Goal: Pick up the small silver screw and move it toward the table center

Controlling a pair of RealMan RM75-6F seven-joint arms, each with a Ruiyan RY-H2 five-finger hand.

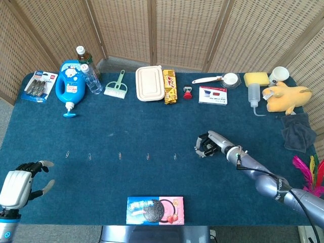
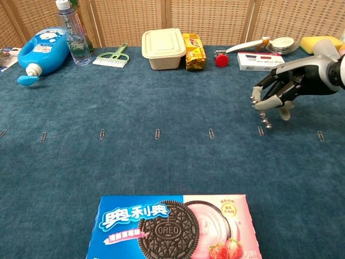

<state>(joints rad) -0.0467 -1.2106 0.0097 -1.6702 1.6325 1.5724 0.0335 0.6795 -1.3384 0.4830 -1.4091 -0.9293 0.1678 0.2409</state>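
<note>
Right hand (image 2: 276, 97) out over the blue bench (image 2: 161, 162), fingers curled downward and pinching the silver screw (image 2: 264, 120), which hangs from the fingertips (image 2: 261, 103) just above the cloth. From the head view, same hand (image 1: 208, 145) right of the bench middle, forearm trailing off toward the right corner; screw too small to make out there. Just beside the screw in the chest view, a paperclip (image 2: 261, 130) on the cloth, part of a row running leftward with more clips (image 2: 211, 133) well apart from each other. Left hand (image 1: 23, 179) low at the left edge, palm-back up, fingers spread and holding nothing. Cookie box (image 2: 175, 226) lying flat at the near edge, centre. Along the far edge: blue jug (image 1: 70, 83) lying down, clear bottle (image 1: 92, 78) upright beside it, green brush (image 1: 116, 86), beige lunchbox (image 1: 150, 83) with a yellow snack pack (image 1: 169, 86) touching its right side, red knob (image 1: 187, 92), small white box (image 1: 213, 95), yellow sponge (image 1: 256, 78), plush toy (image 1: 284, 97).
</note>
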